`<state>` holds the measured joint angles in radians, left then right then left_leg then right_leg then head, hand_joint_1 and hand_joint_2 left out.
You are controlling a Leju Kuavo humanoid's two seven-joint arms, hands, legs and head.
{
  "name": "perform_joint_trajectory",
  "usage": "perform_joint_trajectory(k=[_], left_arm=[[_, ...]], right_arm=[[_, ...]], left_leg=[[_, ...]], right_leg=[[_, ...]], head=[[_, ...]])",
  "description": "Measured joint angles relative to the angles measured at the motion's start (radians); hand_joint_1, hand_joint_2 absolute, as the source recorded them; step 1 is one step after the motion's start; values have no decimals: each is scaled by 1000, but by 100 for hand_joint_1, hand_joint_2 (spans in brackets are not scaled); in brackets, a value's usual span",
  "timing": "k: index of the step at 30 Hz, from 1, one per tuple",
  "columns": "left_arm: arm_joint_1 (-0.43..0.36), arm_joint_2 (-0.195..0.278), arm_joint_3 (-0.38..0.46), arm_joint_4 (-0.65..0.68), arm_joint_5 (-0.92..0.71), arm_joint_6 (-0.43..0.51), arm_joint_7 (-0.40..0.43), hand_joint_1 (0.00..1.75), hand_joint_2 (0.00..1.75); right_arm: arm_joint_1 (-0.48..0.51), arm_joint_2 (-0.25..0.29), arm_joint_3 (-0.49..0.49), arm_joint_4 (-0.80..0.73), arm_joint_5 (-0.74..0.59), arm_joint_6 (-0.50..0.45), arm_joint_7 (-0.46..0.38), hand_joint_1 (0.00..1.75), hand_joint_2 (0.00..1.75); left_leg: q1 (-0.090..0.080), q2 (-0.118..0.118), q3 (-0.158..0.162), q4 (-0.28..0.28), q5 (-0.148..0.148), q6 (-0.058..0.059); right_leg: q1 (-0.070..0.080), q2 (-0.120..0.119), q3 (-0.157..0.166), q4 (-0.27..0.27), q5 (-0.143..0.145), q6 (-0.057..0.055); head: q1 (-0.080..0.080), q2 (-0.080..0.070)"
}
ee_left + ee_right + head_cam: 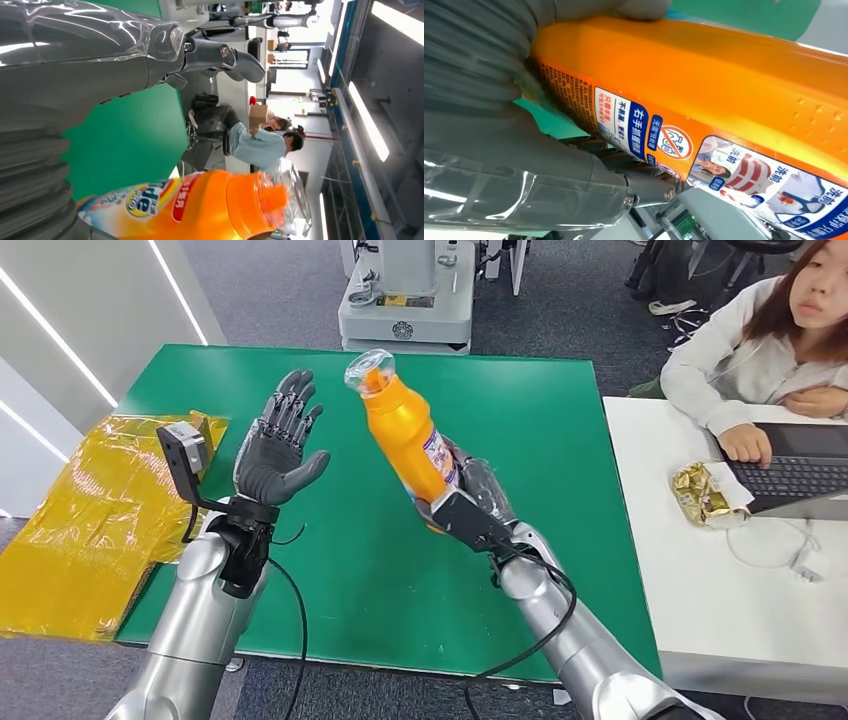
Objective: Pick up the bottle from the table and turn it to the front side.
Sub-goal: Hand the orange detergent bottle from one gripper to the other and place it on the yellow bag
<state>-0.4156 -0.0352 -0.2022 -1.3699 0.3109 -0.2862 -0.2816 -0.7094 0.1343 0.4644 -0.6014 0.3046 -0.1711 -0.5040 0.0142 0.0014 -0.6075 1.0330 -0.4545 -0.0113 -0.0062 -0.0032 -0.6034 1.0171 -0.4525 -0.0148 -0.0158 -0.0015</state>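
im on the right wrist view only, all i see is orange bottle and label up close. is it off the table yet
Observer: Yes. In the head view the right hand grips the bottle by its lower part, lifted above the green table and tilted, cap end away from the robot and to its left.

Operator: where's the left hand

Observer: The left hand is raised beside the bottle, fingers spread, holding nothing and not touching it.

Operator: cap on?

Observer: The left wrist view shows an orange cap under a clear plastic cover at the neck.

Operator: anyone close

Observer: A person sits at the white table on the robot's right, hand on a laptop.
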Motion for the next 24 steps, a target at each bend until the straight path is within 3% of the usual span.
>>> perform_joint_trajectory(k=[11, 18, 22, 24], left_arm=[[-58, -36, -36, 32, 37, -17, 33, 0, 175], [-66, -40, -45, 60, 43, -21, 46, 0, 175], [-69, -40, -49, 74, 45, -29, 58, 175, 175], [-74, -40, -55, 81, 44, -30, 61, 175, 175]], right_arm=[[-55, 81, 79, 49, 52, 52, 35, 175, 175], [-80, 102, 112, 83, 69, 70, 56, 175, 175], [-85, 104, 124, 98, 77, 72, 65, 175, 175], [-87, 104, 127, 104, 77, 71, 66, 175, 175]], left_leg=[[0, 0, 0, 0, 0, 0], [0, 0, 0, 0, 0, 0], [0, 0, 0, 0, 0, 0], [0, 0, 0, 0, 0, 0]], right_leg=[[0, 1, 0, 0, 0, 0], [0, 1, 0, 0, 0, 0], [0, 1, 0, 0, 0, 0], [0, 1, 0, 0, 0, 0]], head=[[0, 0], [0, 0], [0, 0], [0, 0]])
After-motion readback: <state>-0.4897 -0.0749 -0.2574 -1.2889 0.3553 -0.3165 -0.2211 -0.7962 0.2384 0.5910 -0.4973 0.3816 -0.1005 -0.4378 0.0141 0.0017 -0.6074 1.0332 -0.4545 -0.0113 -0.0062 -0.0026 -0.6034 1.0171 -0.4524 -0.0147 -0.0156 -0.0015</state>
